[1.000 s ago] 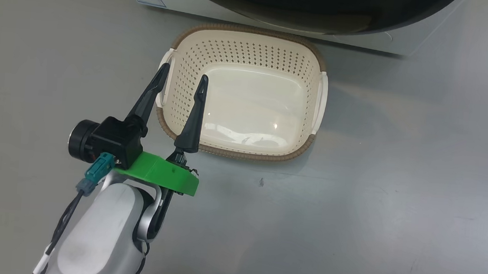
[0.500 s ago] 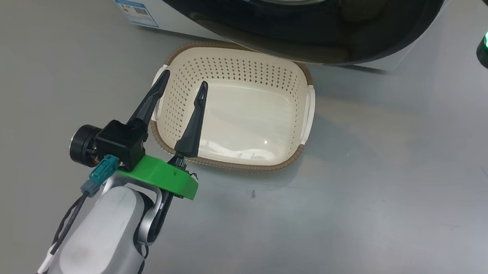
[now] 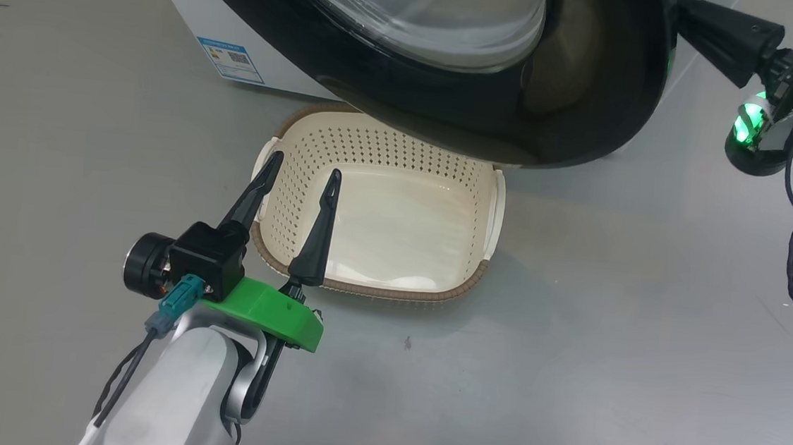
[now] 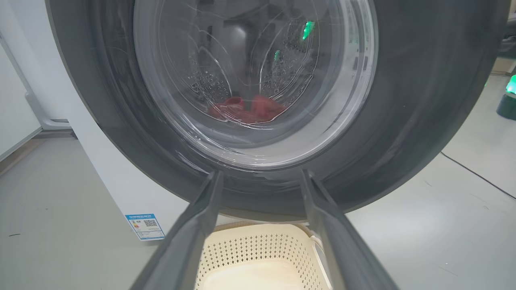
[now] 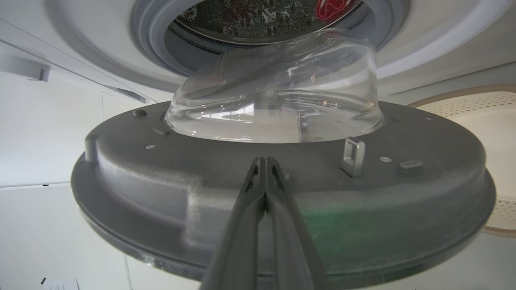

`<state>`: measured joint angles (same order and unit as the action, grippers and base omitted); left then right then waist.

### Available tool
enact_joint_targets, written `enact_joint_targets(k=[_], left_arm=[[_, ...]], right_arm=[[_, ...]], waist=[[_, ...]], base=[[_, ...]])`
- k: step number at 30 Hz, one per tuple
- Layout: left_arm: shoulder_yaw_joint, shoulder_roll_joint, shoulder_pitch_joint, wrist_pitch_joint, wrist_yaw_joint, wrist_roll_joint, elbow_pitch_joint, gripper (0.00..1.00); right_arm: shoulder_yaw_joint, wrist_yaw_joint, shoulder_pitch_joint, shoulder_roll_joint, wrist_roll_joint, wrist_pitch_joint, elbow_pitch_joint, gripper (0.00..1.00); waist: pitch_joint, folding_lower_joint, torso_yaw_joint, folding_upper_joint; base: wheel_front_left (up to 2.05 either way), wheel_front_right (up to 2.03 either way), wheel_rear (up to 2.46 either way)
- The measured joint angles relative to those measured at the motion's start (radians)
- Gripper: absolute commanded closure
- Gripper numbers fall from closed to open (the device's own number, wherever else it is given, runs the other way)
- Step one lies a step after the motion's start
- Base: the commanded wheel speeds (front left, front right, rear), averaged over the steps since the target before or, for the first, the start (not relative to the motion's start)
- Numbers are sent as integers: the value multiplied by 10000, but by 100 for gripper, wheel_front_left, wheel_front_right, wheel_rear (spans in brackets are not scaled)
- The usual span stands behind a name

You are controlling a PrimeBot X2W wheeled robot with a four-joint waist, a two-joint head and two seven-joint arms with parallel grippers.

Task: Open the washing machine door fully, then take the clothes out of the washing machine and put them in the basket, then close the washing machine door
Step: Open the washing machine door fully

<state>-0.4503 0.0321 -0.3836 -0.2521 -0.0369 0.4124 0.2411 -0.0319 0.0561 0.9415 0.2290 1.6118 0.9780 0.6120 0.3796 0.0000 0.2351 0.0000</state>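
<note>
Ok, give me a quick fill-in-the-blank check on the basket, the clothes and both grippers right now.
1. The basket is ____ inside.
2. The clothes, seen through the washing machine door, are ____ in colour.
3. The left gripper near the basket has its fingers ____.
4. The right gripper by the door's rim has its fingers ____.
Missing words: empty; red; open; shut.

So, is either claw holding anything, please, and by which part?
Nothing is held. The left claw stands open over the basket; the right claw is shut empty, tips at the inner face of the washing machine door.
</note>
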Motion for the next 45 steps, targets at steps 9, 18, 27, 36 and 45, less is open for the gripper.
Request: enact_joint_targets(k=[9, 18, 27, 36, 45], left_arm=[[-27, 4, 206, -2, 71, 12, 161, 0], [6, 4, 419, 0, 82, 31, 314, 0], [4, 8, 753, 0, 104, 90, 527, 0], [33, 8, 923, 0, 115, 90, 656, 0], [121, 12, 1141, 0, 132, 90, 771, 0]], right_arm=[[-366, 44, -571, -453, 0, 201, 25, 100], [-658, 148, -1104, -855, 0, 334, 10, 100], [-965, 309, -1777, -1233, 0, 391, -69, 100], [-1346, 397, -2427, -1392, -31, 454, -278, 100], [-1685, 487, -2977, -1517, -140, 171, -577, 100]], waist=[[-505, 0, 110, 0], [-931, 0, 252, 0], [-1392, 0, 379, 0], [-1818, 0, 574, 0], [-2168, 0, 727, 0]], base=[[0, 0, 0], [0, 0, 0], [0, 0, 0], [0, 0, 0], [0, 0, 0]])
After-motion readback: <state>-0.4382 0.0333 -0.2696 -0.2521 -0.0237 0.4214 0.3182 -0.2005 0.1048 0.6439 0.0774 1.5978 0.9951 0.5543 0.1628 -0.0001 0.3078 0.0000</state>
